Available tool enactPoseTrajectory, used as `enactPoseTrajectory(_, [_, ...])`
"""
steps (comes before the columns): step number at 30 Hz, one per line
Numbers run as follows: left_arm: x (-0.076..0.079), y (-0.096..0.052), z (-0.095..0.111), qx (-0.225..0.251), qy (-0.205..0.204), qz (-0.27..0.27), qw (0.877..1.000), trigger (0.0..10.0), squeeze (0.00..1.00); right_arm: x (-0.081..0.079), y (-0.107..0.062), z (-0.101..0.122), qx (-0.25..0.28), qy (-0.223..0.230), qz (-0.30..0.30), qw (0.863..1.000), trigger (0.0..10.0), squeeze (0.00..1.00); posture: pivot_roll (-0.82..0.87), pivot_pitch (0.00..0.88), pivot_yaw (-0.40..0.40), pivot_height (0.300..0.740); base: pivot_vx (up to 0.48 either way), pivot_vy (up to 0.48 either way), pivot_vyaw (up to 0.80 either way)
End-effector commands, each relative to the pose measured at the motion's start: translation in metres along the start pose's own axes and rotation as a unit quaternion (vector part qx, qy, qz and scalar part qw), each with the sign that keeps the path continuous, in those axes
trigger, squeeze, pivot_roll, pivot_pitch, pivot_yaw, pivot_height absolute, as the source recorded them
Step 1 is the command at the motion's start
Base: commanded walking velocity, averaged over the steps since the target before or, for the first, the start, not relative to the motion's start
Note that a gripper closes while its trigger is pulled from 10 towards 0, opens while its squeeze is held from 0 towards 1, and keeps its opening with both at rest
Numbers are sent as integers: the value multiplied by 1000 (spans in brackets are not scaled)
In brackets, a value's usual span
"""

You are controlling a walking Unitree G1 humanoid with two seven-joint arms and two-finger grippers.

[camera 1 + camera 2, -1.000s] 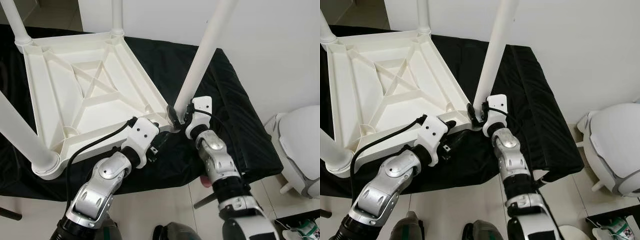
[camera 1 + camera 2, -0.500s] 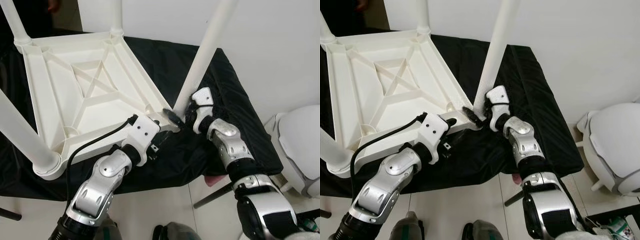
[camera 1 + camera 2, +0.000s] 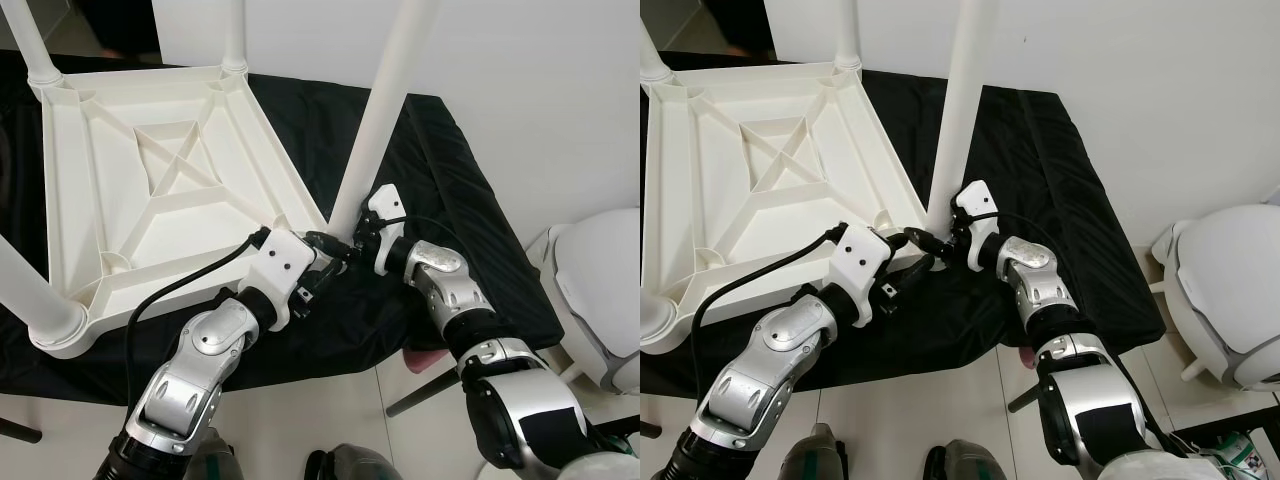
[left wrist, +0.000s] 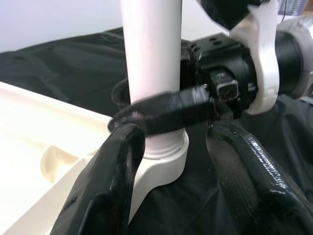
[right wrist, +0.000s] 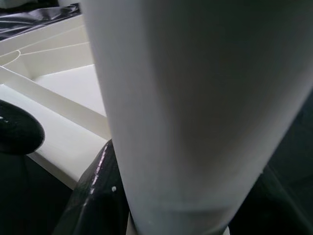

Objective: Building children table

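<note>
Table [image 3: 150,190]: white, upside down on the black-covered worktop [image 3: 470,230].
Leg [image 3: 375,120]: stands in the near corner at 3 o'clock; top cut off.
Right end effector [image 4: 161,115]: fingers closed around the leg's bottom.
Left end effector [image 4: 171,152]: fingers open, either side of the corner socket.

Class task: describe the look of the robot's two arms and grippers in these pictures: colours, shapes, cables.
Both arms are built of rounded silver segments with black joints. Each wrist carries a white bracket. A black cable loops along the left arm to its wrist. The left gripper has two long, glossy black fingers with rounded tips; the right gripper has the same black fingers, with a thin black cable at its wrist.
</note>
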State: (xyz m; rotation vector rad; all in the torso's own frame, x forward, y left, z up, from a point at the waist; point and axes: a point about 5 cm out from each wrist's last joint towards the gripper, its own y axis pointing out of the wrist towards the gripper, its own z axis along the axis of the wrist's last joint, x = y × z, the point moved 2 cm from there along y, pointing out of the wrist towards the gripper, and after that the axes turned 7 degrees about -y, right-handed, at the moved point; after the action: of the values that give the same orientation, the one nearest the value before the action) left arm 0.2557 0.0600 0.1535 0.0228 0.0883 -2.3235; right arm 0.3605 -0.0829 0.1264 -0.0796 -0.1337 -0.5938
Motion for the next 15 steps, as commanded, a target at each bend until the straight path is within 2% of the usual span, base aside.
enactPoseTrajectory(1, [3,0,1,0,-3,-9,1000,10000,0,2,-8,-14,-14,45,-19,999,0,0,62,14,-112,740,0,0,0])
enactPoseTrajectory(8, [5,2,1,-1,-5,-16,1000,10000,0,6,-13,-17,2,79,-77,994,0,0,37,18,-103,740,0,0,0])
enactPoseTrajectory(9, [6,3,1,-1,-6,-19,1000,10000,0,6,-14,-16,4,77,-102,992,0,0,27,18,-101,740,0,0,0])
enactPoseTrajectory(12, [6,3,1,-1,-6,-21,1000,10000,0,5,-14,-16,6,75,-120,990,0,0,27,18,-101,740,0,0,0])
enactPoseTrajectory(14, [8,4,0,-1,-7,-25,1000,10000,0,4,-14,-16,6,77,-162,984,0,0,20,16,-102,740,0,0,0])
enactPoseTrajectory(15, [8,4,0,-1,-7,-25,1000,10000,0,4,-14,-16,6,77,-162,984,0,0,20,16,-102,740,0,0,0])
